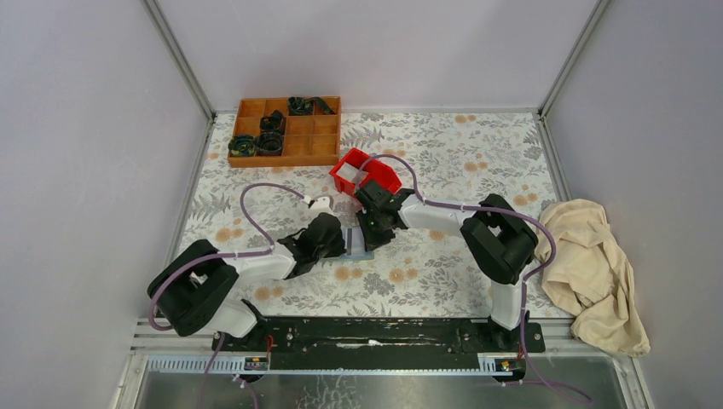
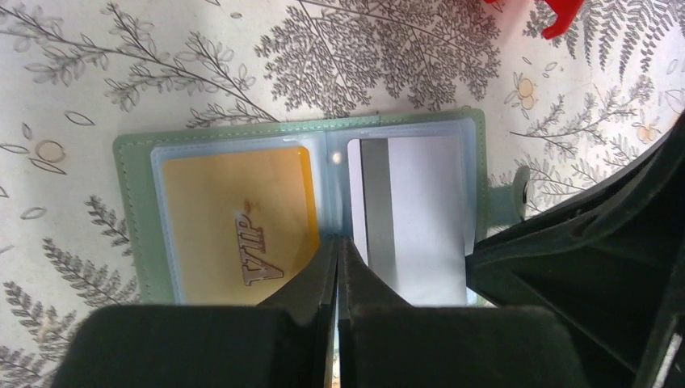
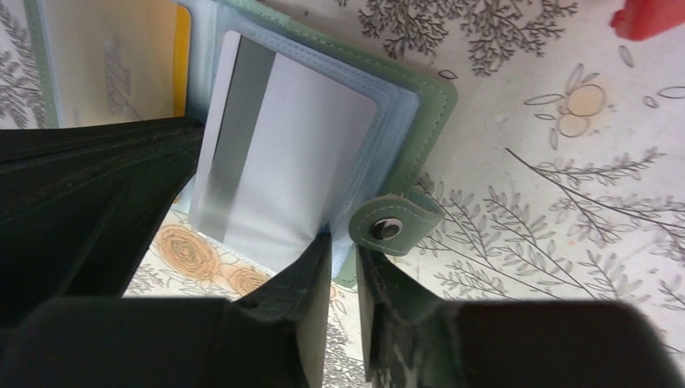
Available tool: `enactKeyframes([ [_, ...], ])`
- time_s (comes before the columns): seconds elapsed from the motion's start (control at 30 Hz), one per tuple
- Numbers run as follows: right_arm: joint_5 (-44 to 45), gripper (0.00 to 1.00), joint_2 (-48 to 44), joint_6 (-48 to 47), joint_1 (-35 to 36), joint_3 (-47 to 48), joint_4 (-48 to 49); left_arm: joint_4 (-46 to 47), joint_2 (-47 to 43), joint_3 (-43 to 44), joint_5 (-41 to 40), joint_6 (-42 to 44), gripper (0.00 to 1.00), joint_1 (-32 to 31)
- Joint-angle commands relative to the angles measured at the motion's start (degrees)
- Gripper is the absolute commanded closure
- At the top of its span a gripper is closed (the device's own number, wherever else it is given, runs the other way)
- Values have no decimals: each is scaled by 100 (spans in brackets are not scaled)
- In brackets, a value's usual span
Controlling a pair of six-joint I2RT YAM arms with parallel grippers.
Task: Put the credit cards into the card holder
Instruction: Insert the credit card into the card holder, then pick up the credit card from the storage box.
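Looking from above, my 2 arms meet mid-table over the card holder (image 1: pixel 359 250), near the red bin (image 1: pixel 367 173). Left wrist: my left gripper (image 2: pixel 338 241), pinched shut and empty, presses the spine so the holder lies flat; the yellow card (image 2: pixel 234 226) sits pocketed. Right wrist: my right gripper (image 3: pixel 343 242) stands a crack open (gripping nothing, I judge) at the whitish card (image 3: pixel 283 153), almost fully into its pocket.
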Motion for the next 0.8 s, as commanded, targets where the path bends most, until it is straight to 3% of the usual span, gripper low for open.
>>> enactKeyframes([
  [0.0,703,68,-191,-477,13,-24,-754,-200,-201,168,-135,-206,99,-22],
  [0.1,689,58,-370,-639,5,332,-941,-443,-306,327,-256,-160,96,-24],
  [0.33,598,48,-524,-919,6,1189,-1379,-940,-490,768,-430,-37,88,-11],
  [0.57,794,42,-359,-1202,-180,2050,-1447,-1321,-749,977,-784,-210,56,82],
  [0.77,306,42,238,-1416,-812,3107,-1189,-1198,-679,1175,-566,-301,45,630],
])
